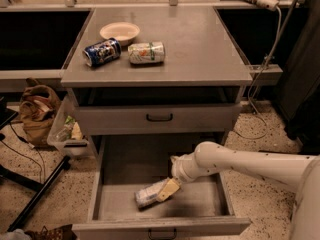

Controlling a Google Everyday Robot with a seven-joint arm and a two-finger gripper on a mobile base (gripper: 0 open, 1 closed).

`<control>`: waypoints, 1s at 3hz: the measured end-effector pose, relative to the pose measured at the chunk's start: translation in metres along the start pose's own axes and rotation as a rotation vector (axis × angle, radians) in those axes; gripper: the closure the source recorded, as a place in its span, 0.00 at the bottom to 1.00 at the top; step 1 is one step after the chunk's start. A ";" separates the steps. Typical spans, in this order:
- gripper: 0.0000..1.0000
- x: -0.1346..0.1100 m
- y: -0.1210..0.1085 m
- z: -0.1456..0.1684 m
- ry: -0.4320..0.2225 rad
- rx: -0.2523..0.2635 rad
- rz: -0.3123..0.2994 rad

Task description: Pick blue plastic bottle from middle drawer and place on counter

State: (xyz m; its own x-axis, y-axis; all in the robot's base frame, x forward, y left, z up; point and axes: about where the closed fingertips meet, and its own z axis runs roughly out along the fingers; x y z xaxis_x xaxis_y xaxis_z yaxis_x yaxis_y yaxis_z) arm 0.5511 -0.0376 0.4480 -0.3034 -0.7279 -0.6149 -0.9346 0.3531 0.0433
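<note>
Hand: the hand (167, 190) is low inside the middle drawer (120, 166), at the right end of the blue plastic bottle (149, 196); how far open it is, and whether it has hold of the bottle, I cannot tell.
Bottle: lies on its side on the drawer floor, near the front wall and slightly left of centre.
Drawer edges: pulled fully out; the low side walls and front wall stand apart from the bottle, with bare floor to its left and behind it.
Arm: the white arm (245, 161) enters over the drawer's right wall; its far end is cut off by the picture's right edge.
Surface: the surface (205, 49) carries a dark blue can (101, 52), a white-and-green can (146, 52) and a bowl (119, 32) at its rear left; the right half and front strip are bare.
Upper drawer: the upper drawer (200, 118) is pulled out a little; its inside is dark.
Hidden: the bottle's right end is covered by the hand.
</note>
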 end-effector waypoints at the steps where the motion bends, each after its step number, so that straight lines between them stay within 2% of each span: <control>1: 0.00 0.007 0.009 0.029 0.016 -0.046 0.012; 3: 0.00 0.014 0.024 0.064 0.049 -0.086 0.020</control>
State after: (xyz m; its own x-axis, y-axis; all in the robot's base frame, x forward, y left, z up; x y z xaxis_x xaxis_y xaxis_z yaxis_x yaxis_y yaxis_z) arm 0.5365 -0.0016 0.3900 -0.3287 -0.7502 -0.5737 -0.9402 0.3172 0.1239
